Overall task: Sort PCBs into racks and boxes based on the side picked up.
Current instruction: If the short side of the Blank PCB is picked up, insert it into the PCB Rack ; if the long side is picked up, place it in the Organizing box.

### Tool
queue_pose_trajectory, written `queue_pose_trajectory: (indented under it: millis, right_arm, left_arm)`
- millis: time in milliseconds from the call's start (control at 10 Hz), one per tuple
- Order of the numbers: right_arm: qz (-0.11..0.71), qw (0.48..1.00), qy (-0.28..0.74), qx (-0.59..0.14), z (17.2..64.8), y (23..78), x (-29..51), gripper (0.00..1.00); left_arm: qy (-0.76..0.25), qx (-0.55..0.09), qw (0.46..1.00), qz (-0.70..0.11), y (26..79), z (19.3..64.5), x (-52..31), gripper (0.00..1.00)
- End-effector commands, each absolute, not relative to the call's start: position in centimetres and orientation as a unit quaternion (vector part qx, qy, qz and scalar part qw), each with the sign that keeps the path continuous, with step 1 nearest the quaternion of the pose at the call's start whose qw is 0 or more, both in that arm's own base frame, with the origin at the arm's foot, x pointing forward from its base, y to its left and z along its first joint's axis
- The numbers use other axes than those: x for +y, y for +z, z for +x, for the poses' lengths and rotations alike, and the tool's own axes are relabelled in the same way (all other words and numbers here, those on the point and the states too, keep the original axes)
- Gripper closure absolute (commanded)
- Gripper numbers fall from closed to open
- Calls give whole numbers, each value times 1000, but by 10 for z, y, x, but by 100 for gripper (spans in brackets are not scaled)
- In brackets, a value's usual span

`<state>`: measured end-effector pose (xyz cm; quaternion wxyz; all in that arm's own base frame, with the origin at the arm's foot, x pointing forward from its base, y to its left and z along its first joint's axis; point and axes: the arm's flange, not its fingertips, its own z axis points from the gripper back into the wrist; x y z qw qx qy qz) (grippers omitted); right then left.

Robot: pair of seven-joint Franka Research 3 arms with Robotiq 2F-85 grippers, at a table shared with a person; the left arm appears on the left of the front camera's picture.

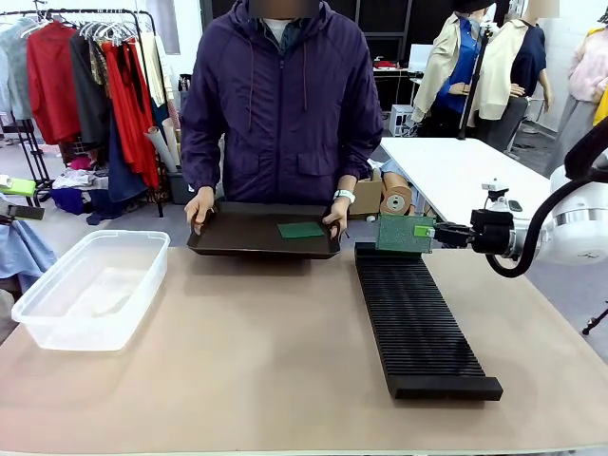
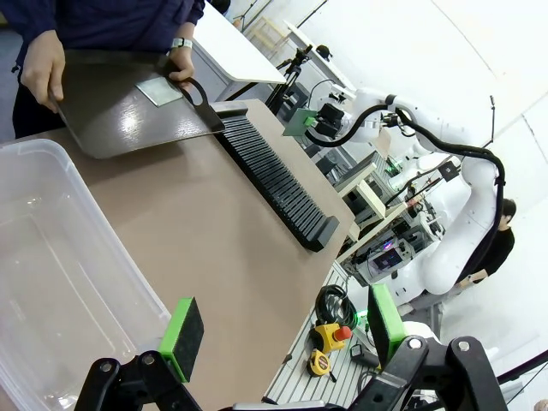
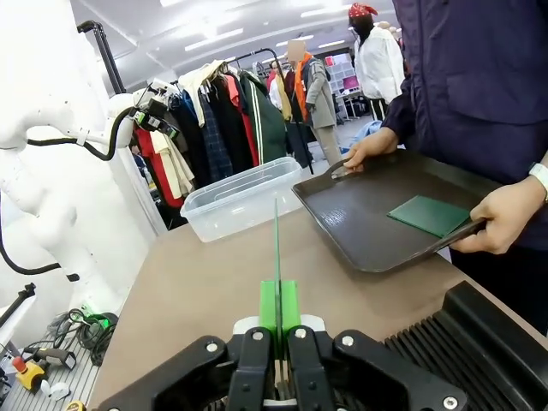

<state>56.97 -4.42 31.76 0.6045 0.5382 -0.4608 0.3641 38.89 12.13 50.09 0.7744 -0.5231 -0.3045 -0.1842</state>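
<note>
- RISK, missed slot: held PCB [image 1: 403, 234] hangs over far end of rack [image 1: 418, 318]. Slots are narrow and close-set. If the lower edge isn't parallel w/ the ribs, it prob. lands on a rib, jams or twists in the pinch.
- RISK, slip: R claw [image 3: 278, 315] has only one edge strip, and most of the board sticks out past the pads. A knock on a rib could lever it loose, so it drops flat on rack or desk [image 1: 266, 380].
- RISK, wrong bin: the face picked decides rack vs box [image 1: 90, 285], and I can't tell which face counts here. Box sits well apart, at the desk's other end.
- RISK, clash: person holds tray [image 1: 261, 233] just beside the rack's far end. A wide arm swing could clip the tray or the hand [image 1: 337, 217] nearest the rack.
- POSITION, held PCB vs R claw: between the pads, upright. Edge-on in the wrist view, running straight out along the finger line. In the front view it sits on the claw's desk-middle side and looks clear of the ribs.
- R claw: pressed together on the board's edge.
- L claw [image 2: 282, 334]: spread, nothing between the pads, beside the box near the desk edge.
- 2nd PCB [image 1: 301, 230]: flat on the tray, toward the rack side, well apart from both claws.
- Progress, est.: early. Rack and box both look unfilled.
</note>
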Motion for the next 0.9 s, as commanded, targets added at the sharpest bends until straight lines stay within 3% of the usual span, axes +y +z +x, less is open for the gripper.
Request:
queue_pose_trajectory:
  millis: [0, 800]
  right_arm:
    - [545, 598, 365, -461, 568, 319, -43, 100]
    - [550, 587, 397, -441, 576, 311, -42, 100]
  left_arm:
    - [-182, -304, 774, -526, 503, 388, 121, 0]
    - [-182, -304, 774, -526, 503, 388, 121, 0]
